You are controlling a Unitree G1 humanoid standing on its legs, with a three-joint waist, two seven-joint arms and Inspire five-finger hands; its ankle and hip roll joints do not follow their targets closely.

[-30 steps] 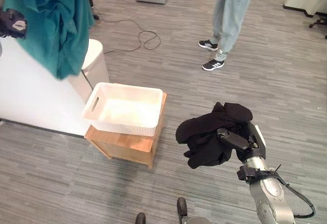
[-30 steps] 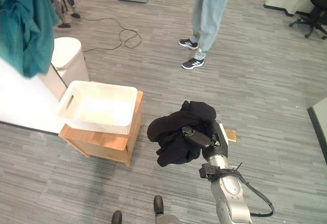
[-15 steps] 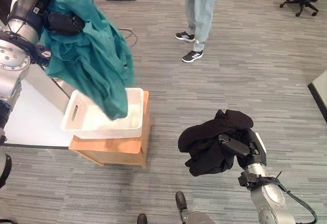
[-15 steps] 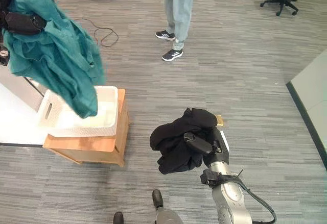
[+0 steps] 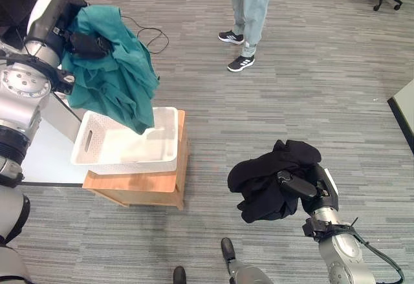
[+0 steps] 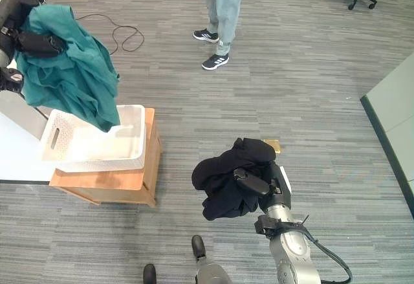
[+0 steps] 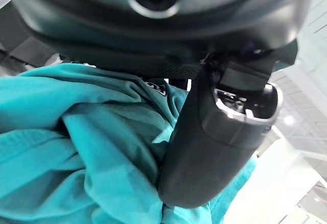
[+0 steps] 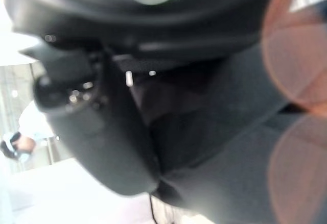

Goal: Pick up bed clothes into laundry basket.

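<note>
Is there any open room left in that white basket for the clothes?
Yes. The white basket on its wooden stand looks bare inside except its far corner, where the teal garment held by the left hand blocks the view. The right hand holds a black garment over open floor.

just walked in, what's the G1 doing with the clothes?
It is loading laundry with both hands. The left hand is shut on a teal garment, held up so its lower end hangs just above the white laundry basket, which sits on a low wooden stand beside a white surface. The right hand is shut on a bundled black garment, held in the air over the floor, well to the right of the basket. A person stands farther back.
</note>
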